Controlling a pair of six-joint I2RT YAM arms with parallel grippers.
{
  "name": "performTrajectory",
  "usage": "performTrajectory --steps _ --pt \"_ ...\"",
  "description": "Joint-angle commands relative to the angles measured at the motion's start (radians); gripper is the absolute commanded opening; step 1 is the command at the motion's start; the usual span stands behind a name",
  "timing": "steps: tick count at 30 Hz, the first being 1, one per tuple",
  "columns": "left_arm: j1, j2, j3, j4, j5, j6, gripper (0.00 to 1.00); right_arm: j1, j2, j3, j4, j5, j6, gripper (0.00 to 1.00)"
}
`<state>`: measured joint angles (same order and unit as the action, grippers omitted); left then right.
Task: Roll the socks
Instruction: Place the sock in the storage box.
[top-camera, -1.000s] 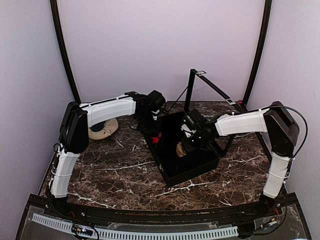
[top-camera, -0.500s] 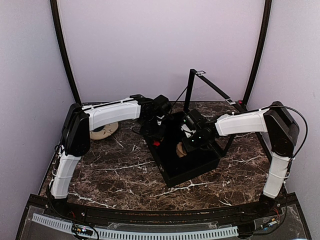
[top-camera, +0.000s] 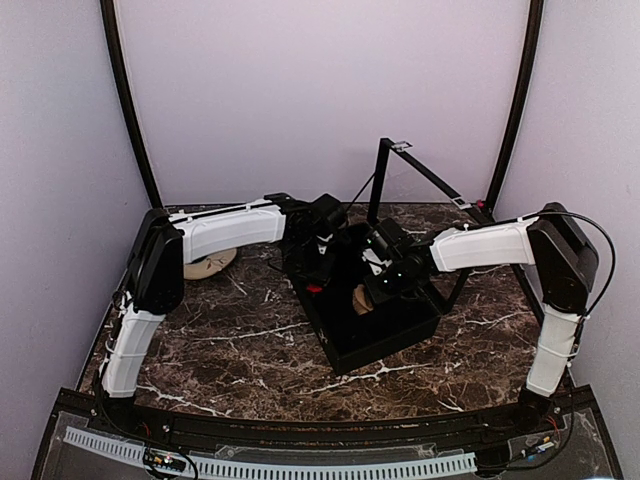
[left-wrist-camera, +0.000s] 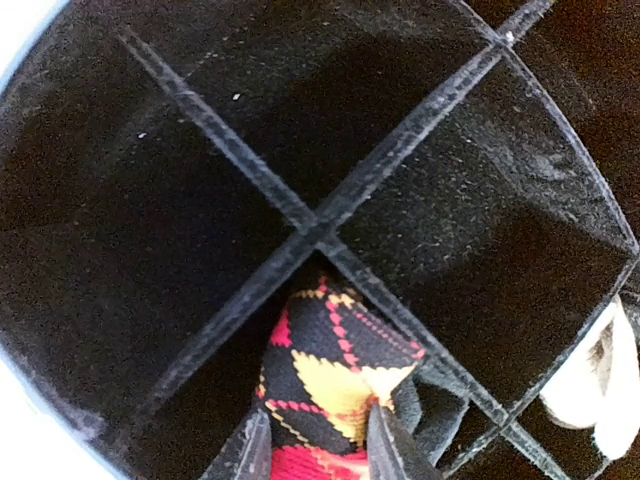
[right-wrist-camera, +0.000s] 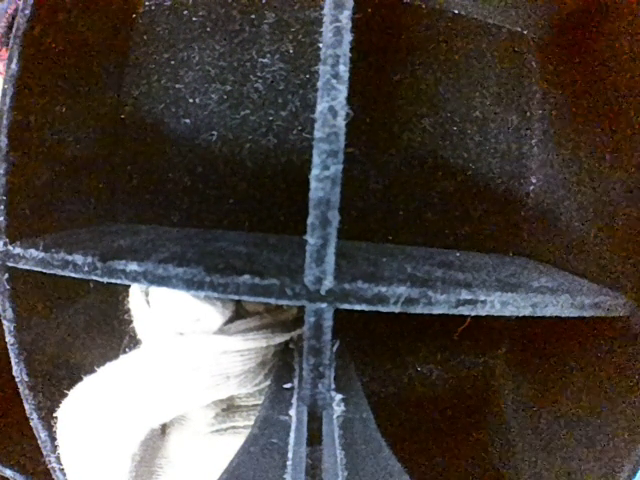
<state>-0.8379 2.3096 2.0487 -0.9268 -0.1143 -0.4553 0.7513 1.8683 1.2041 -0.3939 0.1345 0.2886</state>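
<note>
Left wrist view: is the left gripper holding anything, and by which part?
The left gripper holds the argyle sock, pinched at the end of the bundle nearest the camera.

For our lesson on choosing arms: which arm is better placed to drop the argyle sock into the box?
Left. The left gripper grips the argyle sock right over a compartment of the box. The right gripper is shut, holding no sock, beside the tan sock.
</note>
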Motion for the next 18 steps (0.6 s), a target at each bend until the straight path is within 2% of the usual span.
performTrajectory --steps 1,13,18 --pt "-0.022 0.066 -0.037 -0.174 0.061 -0.009 0.35 -0.012 0.020 0.015 -0.075 0.053 -0.030 0.01" --pt "-0.024 0.104 -0.075 -0.186 0.038 -0.020 0.36 -0.012 0.028 0.025 -0.081 0.050 -0.032 0.01" --pt "-0.022 0.088 -0.029 -0.220 -0.016 -0.035 0.38 -0.012 0.023 0.030 -0.089 0.059 -0.038 0.02"
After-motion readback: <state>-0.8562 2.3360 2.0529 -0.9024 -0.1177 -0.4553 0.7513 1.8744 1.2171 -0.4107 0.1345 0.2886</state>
